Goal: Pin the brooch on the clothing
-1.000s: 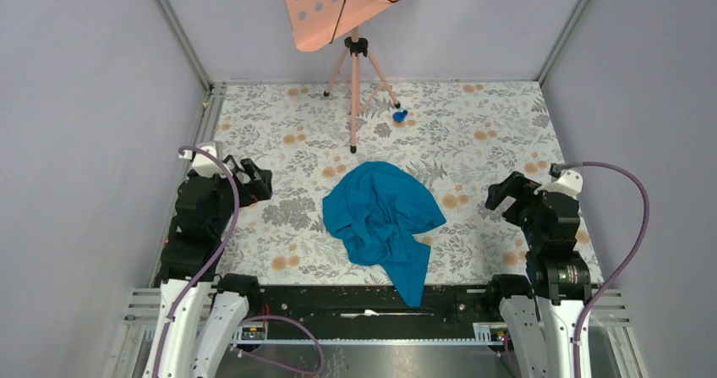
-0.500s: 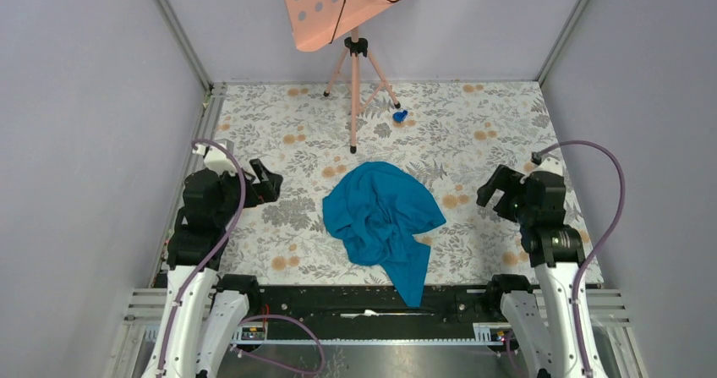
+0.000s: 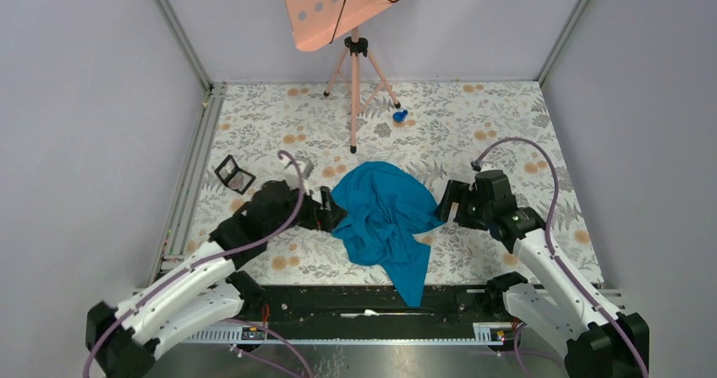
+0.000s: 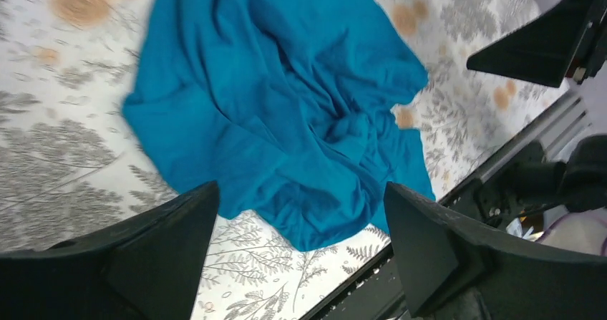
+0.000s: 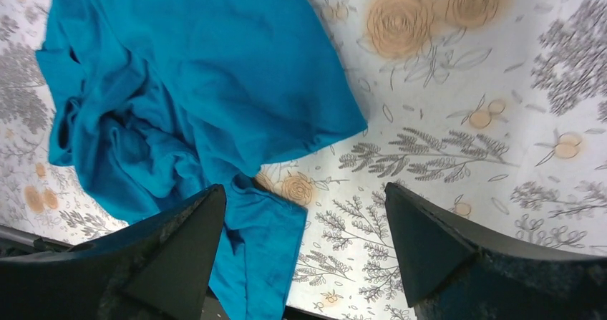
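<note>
The teal-blue T-shirt (image 3: 380, 213) lies crumpled in a heap near the middle of the floral-patterned worktop (image 3: 507, 133). One tail of fabric trails toward the near edge and reaches the black rail between the arm bases. The left hand (image 3: 331, 212) is stretched toward the shirt's left edge, well above the worktop. Its fingers are spread wide and released, gripping nothing. In the left wrist view the two dark fingers (image 4: 179, 241) frame the rumpled cloth (image 4: 286, 119) from apart, with the fabric's lower folds lying in the gap between them. The right hand (image 3: 448, 203) faces the shirt's right edge from the other side, close to it. It too is spread and grasps nothing. Its wrist view shows the fingers (image 5: 429, 241) standing either side of a strip where the shirt's hem (image 5: 215, 105) meets bare floral surface. Neither hand touches the cloth. A black square frame (image 3: 235, 175) lies on the worktop to the left, well apart from the shirt, with a pale patch inside it. Whether that patch is the brooch is too small to tell. At the back stands a pink music stand (image 3: 353, 65) on a tripod, and a tiny bright-blue lump (image 3: 400, 116) sits near its right leg.
</note>
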